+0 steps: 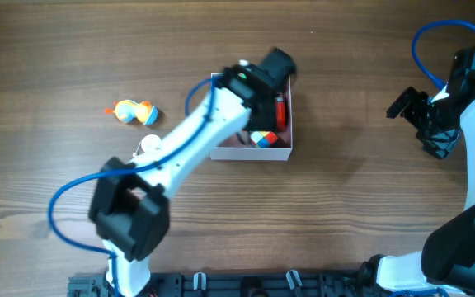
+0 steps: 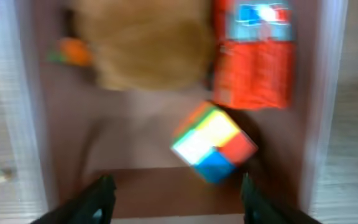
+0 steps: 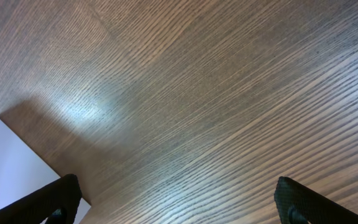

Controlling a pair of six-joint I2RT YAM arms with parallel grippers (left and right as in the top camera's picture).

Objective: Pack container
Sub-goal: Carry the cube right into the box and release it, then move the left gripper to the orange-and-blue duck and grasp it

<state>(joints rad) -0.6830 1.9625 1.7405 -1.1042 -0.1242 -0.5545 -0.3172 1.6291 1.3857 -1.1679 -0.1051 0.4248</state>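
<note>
The container [image 1: 250, 153], white outside and dusty pink inside [image 2: 135, 130], sits at the table's middle. It holds a multicoloured cube [image 1: 262, 139], seen blurred in the left wrist view [image 2: 213, 142]. It also holds a red packet [image 2: 257, 56], a tan soft toy [image 2: 145, 43] and a small orange thing [image 2: 73, 53]. My left gripper [image 2: 176, 199] is open and empty, over the container's inside, just short of the cube. My right gripper [image 3: 176, 202] is open and empty above bare wood at the far right [image 1: 406, 105].
An orange and blue toy [image 1: 134, 112] lies on the table left of the container. A small white object [image 1: 148, 147] shows partly under the left arm. A white corner [image 3: 11, 168] shows at the lower left of the right wrist view.
</note>
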